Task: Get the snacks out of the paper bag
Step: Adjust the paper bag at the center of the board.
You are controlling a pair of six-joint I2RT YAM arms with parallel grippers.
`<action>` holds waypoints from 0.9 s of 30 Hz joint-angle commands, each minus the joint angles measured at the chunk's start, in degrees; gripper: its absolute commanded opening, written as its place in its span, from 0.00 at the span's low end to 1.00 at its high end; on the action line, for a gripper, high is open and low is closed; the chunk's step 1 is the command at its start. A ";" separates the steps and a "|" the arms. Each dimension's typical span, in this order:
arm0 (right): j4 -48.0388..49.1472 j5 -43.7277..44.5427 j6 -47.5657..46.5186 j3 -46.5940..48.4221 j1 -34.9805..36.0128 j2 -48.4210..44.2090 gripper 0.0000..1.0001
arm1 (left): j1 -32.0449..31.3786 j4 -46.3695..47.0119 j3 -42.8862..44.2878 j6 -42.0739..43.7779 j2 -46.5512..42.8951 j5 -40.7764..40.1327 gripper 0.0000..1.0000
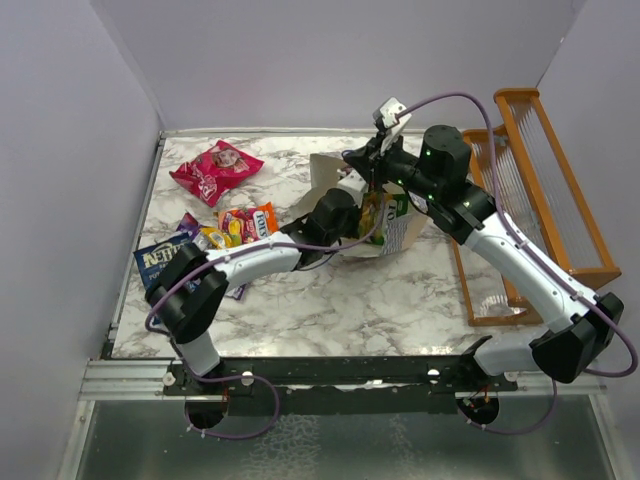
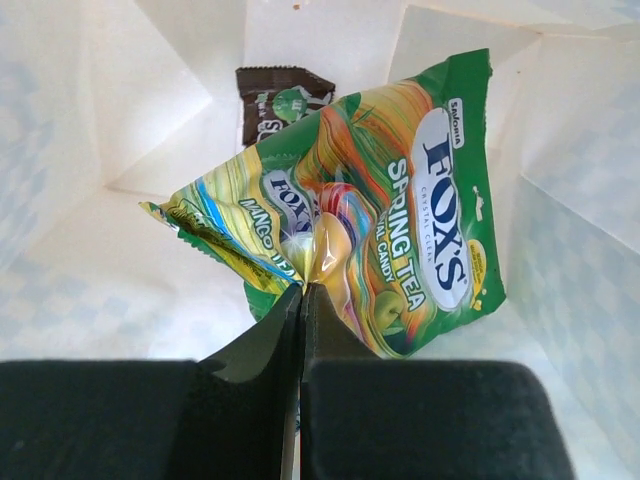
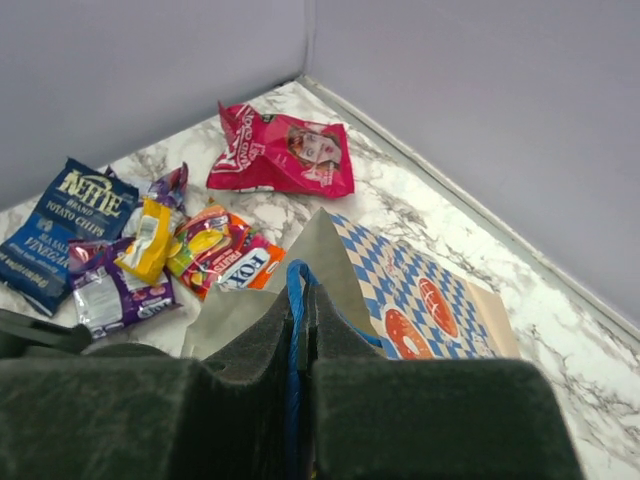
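Observation:
The paper bag (image 1: 405,228) lies on its side mid-table, its checkered side also in the right wrist view (image 3: 420,295). My left gripper (image 2: 303,290) is inside the bag, shut on a green Fox's candy packet (image 2: 400,230). A dark brown packet (image 2: 280,100) lies deeper in the bag. My right gripper (image 3: 302,300) is shut on the bag's blue cord handle (image 3: 296,285) and holds it up. Outside, on the left, lie the pink-red bag (image 1: 216,170), the dark blue chips bag (image 1: 160,260) and small candy packs (image 1: 240,225).
An orange wooden rack (image 1: 530,200) stands at the right edge of the table. Grey walls close in the back and sides. The removed snacks crowd the table's left part (image 3: 150,250).

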 commanded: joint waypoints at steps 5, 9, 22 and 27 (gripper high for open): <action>3.17 11.26 -1.70 1.45 0.37 -2.67 0.02 | 0.21 1.47 -3.75 -0.42 -12.42 -0.68 0.00; 4.06 14.14 -1.51 1.07 0.37 -3.49 0.02 | 0.18 -2.50 -2.79 -0.17 -14.94 -0.67 0.00; 5.74 23.51 -0.87 0.72 0.37 -4.95 0.02 | 0.31 -14.67 -6.68 2.01 -33.78 -7.87 0.00; 6.70 24.51 -0.80 -0.64 0.37 -6.14 0.02 | 0.47 -17.06 -5.70 5.96 -41.83 -8.83 0.00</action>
